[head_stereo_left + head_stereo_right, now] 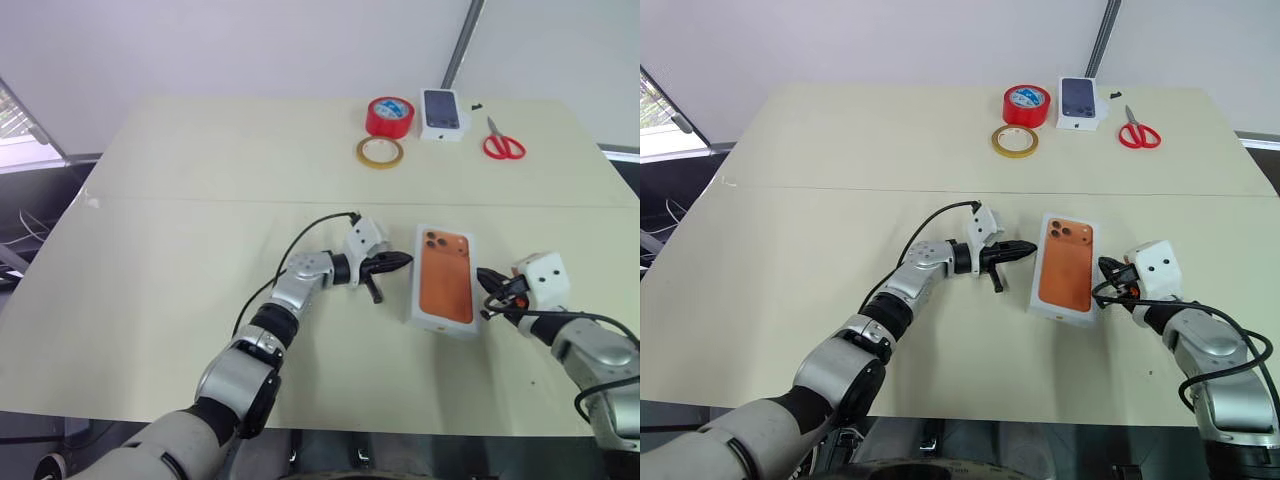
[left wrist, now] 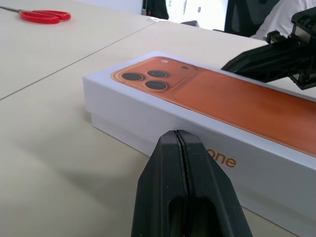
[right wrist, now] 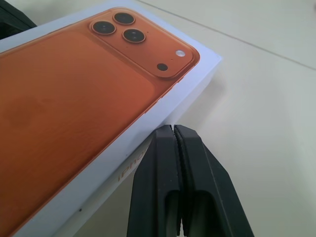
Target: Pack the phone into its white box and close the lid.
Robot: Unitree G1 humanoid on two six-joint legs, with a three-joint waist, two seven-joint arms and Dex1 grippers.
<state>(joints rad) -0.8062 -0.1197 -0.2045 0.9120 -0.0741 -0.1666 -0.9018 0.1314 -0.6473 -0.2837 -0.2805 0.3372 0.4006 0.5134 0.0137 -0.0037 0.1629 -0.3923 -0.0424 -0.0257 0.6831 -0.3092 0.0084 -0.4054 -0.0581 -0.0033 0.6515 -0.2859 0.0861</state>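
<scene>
The white box [image 1: 444, 280] lies flat on the table, right of centre. Its lid [image 2: 237, 101] sits on it, with a thin seam low along the side. The lid's top bears an orange phone picture with three black lenses. The phone itself is hidden. My left gripper [image 1: 405, 260] is shut and points sideways at the box's left long side, its tip a short way off near the lens end. On the box's right, my right gripper [image 1: 481, 273] is also shut, its tip close to that side. Neither holds anything.
At the table's far edge stand a red tape roll [image 1: 390, 116], a yellowish tape ring [image 1: 380, 152], a small white box printed with a dark phone [image 1: 441, 113] and red scissors [image 1: 503, 145]. A seam crosses the tabletop [image 1: 180, 300] behind the box.
</scene>
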